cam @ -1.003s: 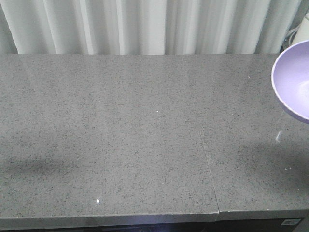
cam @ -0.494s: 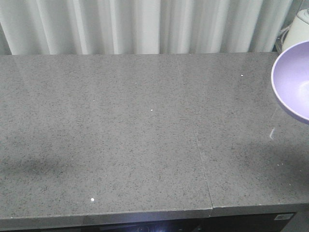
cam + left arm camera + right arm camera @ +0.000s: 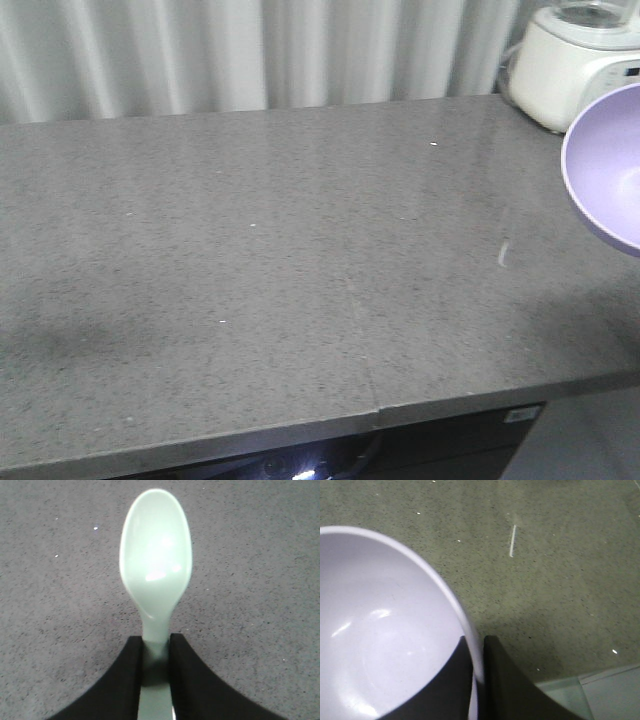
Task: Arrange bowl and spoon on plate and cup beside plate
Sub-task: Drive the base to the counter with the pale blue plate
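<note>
Grey counter (image 3: 250,250) has slid left in the front view, and a blender (image 3: 575,65) now shows. Right gripper (image 3: 476,647) pinches the bowl (image 3: 610,170) rim in the air, left gripper (image 3: 155,642) pinches the spoon (image 3: 156,555). No plate is seen yet.

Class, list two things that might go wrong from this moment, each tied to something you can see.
1. The right gripper pinches the bowl by its rim alone, so it may tilt or slip.
2. The left gripper holds the spoon by its handle only, so it may pivot.
</note>
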